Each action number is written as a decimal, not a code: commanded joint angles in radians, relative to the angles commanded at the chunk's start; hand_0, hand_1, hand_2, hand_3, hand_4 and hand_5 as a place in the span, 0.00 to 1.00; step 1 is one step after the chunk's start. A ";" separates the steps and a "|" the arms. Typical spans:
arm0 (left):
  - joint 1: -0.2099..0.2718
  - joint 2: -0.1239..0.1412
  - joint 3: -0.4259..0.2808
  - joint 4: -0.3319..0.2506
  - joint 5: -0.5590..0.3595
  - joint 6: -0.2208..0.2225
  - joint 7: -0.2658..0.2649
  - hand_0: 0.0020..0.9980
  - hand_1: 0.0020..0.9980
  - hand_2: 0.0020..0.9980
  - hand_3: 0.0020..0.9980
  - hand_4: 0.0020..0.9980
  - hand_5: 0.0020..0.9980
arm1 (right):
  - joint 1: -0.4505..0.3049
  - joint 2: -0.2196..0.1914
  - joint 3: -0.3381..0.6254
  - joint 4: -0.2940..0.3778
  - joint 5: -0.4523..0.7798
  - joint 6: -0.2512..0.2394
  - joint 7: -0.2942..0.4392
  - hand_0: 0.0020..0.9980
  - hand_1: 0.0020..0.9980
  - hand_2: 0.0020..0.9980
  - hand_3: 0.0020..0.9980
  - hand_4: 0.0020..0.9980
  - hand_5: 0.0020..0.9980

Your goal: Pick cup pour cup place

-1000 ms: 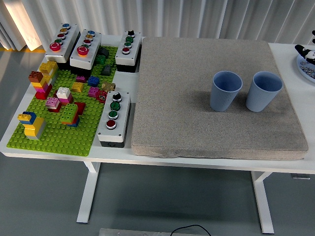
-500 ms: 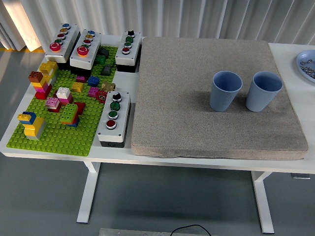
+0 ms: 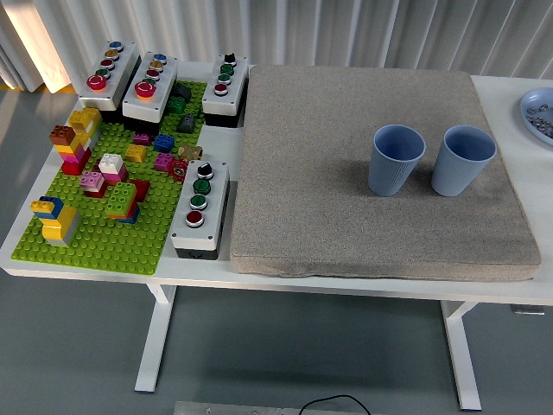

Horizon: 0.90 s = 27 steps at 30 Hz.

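Observation:
Two blue ribbed cups stand upright side by side on a grey mat (image 3: 346, 216). The left cup (image 3: 396, 160) is near the mat's right middle. The right cup (image 3: 462, 161) stands a small gap to its right, near the mat's right edge. I can see only part of the inside of each cup. Neither robot hand is in view.
A green brick baseplate (image 3: 104, 233) with several coloured bricks lies at the left. Several button boxes stand around it, one (image 3: 200, 207) next to the mat's left edge. A blue plate (image 3: 537, 112) with small items shows at the right edge.
A black and white object over the plate at the right edge one second ago has gone out of view. The cups have not moved.

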 joint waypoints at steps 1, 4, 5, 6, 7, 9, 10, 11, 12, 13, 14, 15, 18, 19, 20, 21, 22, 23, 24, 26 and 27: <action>0.000 0.000 0.001 0.000 -0.001 0.000 0.000 0.74 0.77 0.83 0.65 0.52 0.95 | 0.000 0.000 0.001 0.000 0.001 -0.003 -0.003 0.82 0.76 0.75 0.78 0.81 0.67; -0.002 0.000 0.006 0.000 -0.006 0.000 -0.001 0.74 0.77 0.83 0.65 0.52 0.95 | -0.001 0.000 -0.004 -0.002 -0.019 -0.001 -0.033 0.82 0.76 0.75 0.78 0.81 0.67; -0.002 0.000 0.007 0.000 -0.006 0.000 -0.001 0.74 0.77 0.83 0.65 0.52 0.95 | -0.001 0.000 -0.005 -0.002 -0.028 0.000 -0.039 0.82 0.76 0.75 0.78 0.81 0.67; -0.002 0.000 0.008 0.000 -0.008 0.000 -0.002 0.74 0.77 0.83 0.65 0.52 0.95 | -0.001 0.001 -0.006 -0.002 -0.041 0.005 -0.056 0.82 0.76 0.75 0.78 0.81 0.67; -0.003 0.000 0.009 0.000 -0.008 0.000 -0.002 0.74 0.77 0.83 0.64 0.52 0.95 | -0.001 0.001 -0.007 -0.002 -0.047 0.008 -0.067 0.86 0.78 0.79 0.78 0.81 1.00; -0.003 0.000 0.011 0.000 -0.010 0.000 -0.002 0.74 0.77 0.83 0.64 0.52 0.95 | -0.002 0.003 -0.014 -0.002 -0.075 0.019 -0.106 0.86 0.78 0.79 0.78 0.81 1.00; -0.003 0.000 0.013 0.000 -0.012 0.000 -0.002 0.74 0.77 0.83 0.64 0.52 0.95 | -0.003 0.005 -0.019 -0.002 -0.085 0.019 -0.114 0.86 0.78 0.79 0.78 0.81 1.00; -0.002 0.001 0.015 0.000 -0.014 0.001 -0.002 0.74 0.77 0.83 0.64 0.52 0.95 | -0.003 0.007 -0.024 -0.002 -0.092 0.018 -0.119 0.86 0.78 0.79 0.78 0.81 1.00; -0.002 0.001 0.018 0.000 -0.016 0.000 -0.002 0.74 0.77 0.83 0.64 0.52 0.95 | -0.004 0.009 -0.026 -0.002 -0.100 0.017 -0.124 0.86 0.78 0.79 0.78 0.81 1.00; -0.001 0.002 0.020 0.000 -0.017 0.001 -0.003 0.74 0.77 0.83 0.64 0.52 0.95 | -0.005 0.010 -0.029 -0.003 -0.106 0.020 -0.126 0.87 0.78 0.80 0.79 0.80 1.00; 0.000 0.002 0.021 0.000 -0.018 0.001 -0.003 0.74 0.77 0.83 0.64 0.52 0.95 | -0.005 0.011 -0.030 -0.004 -0.108 0.021 -0.127 0.87 0.78 0.80 0.79 0.80 1.00; 0.000 0.002 0.020 0.000 -0.017 0.000 -0.003 0.74 0.77 0.83 0.64 0.52 0.95 | -0.006 0.011 -0.031 -0.004 -0.110 0.021 -0.127 0.87 0.78 0.80 0.79 0.80 1.00; 0.002 0.003 0.019 0.000 -0.016 0.000 -0.003 0.74 0.77 0.83 0.64 0.52 0.95 | -0.008 0.012 -0.035 -0.004 -0.135 0.021 -0.128 0.87 0.78 0.80 0.79 0.80 1.00; 0.001 0.003 0.020 0.000 -0.015 0.000 -0.003 0.74 0.77 0.83 0.64 0.52 0.95 | -0.008 0.012 -0.036 -0.005 -0.139 0.020 -0.124 0.89 0.80 0.82 0.80 0.80 1.00; 0.001 0.003 0.020 0.000 -0.014 0.000 -0.003 0.74 0.77 0.83 0.64 0.52 0.95 | -0.009 0.013 -0.037 -0.007 -0.140 0.021 -0.123 0.89 0.80 0.82 0.80 0.80 1.00; 0.001 0.003 0.020 0.000 -0.014 0.000 -0.004 0.74 0.77 0.83 0.64 0.52 0.95 | -0.009 0.013 -0.037 -0.007 -0.140 0.021 -0.123 0.89 0.80 0.82 0.80 0.80 1.00; 0.001 0.003 0.018 0.000 -0.014 0.001 -0.004 0.74 0.77 0.83 0.64 0.52 0.95 | -0.008 0.013 -0.037 -0.008 -0.147 0.020 -0.125 0.89 0.80 0.82 0.80 0.80 1.00; 0.000 0.003 0.018 0.000 -0.015 0.001 -0.004 0.74 0.77 0.83 0.64 0.52 0.95 | -0.008 0.013 -0.037 -0.008 -0.147 0.020 -0.126 0.89 0.80 0.82 0.80 0.80 1.00; 0.000 0.003 0.018 0.000 -0.016 0.001 -0.004 0.74 0.77 0.83 0.64 0.52 0.95 | -0.008 0.012 -0.037 -0.009 -0.145 0.020 -0.126 0.89 0.80 0.82 0.80 0.80 1.00; 0.000 0.002 0.017 0.000 -0.016 0.001 -0.004 0.74 0.77 0.83 0.64 0.52 0.95 | -0.007 0.012 -0.037 -0.010 -0.149 0.019 -0.125 0.89 0.80 0.82 0.80 0.80 1.00; -0.001 0.002 0.014 0.000 -0.014 0.001 -0.004 0.74 0.77 0.83 0.64 0.52 0.95 | -0.006 0.012 -0.037 -0.010 -0.156 0.017 -0.123 0.89 0.80 0.82 0.80 0.80 1.00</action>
